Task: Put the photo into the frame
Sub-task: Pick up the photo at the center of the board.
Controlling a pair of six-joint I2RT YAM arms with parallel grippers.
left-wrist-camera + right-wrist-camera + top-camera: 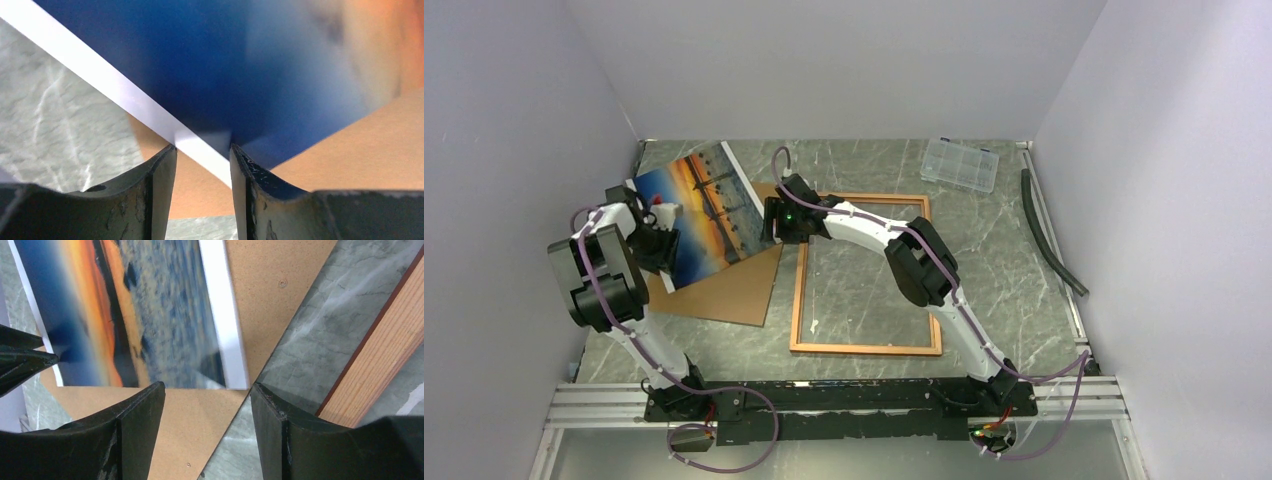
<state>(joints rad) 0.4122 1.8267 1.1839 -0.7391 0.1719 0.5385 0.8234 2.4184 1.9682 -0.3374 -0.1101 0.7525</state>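
Frame (865, 349) opening free; right arm (919, 262) crosses top-left corner; photo (709, 210) alongside.

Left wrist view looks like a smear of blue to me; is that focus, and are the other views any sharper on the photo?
Left wrist: the photo sits too near the lens, out of focus, blue fading into orange. Right wrist: its print is soft too, though the frame shows crisp wood grain. Top external: the picture reads clearly under even light, no glare.
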